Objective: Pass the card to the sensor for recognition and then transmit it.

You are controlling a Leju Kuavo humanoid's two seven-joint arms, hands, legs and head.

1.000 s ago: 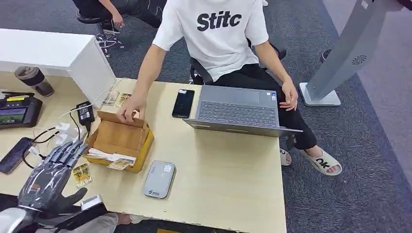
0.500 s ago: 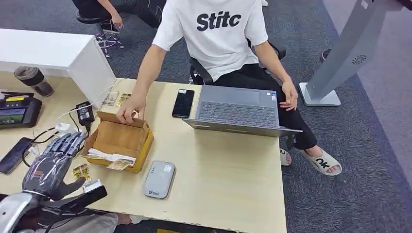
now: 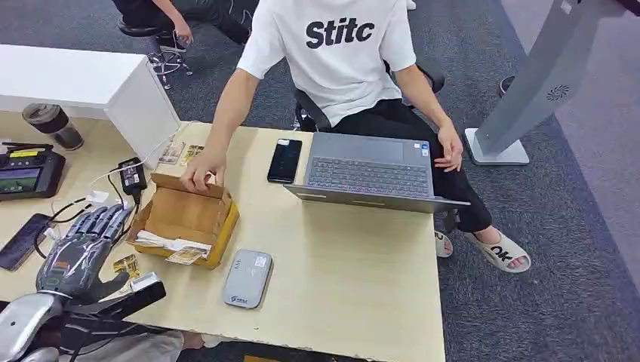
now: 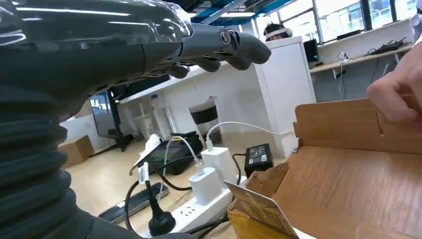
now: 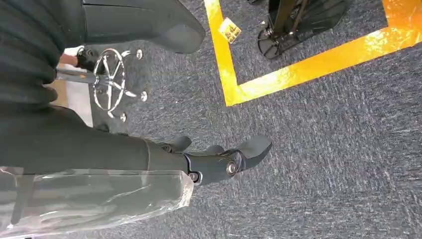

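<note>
While the left hand hovers with fingers spread and holding nothing near the worktop's left edge, the reach for the card seems underway; next it must lower and pinch that small yellow card, lying flat beside the cardboard box. From the left wrist, the fingers extend above the power strip. From the right wrist, the right hand hangs over carpet, fingers loosely curled, holding nothing.

My head view looks down on the table; left wrist sits low beside the shared cardboard box, right wrist faces carpet.
</note>
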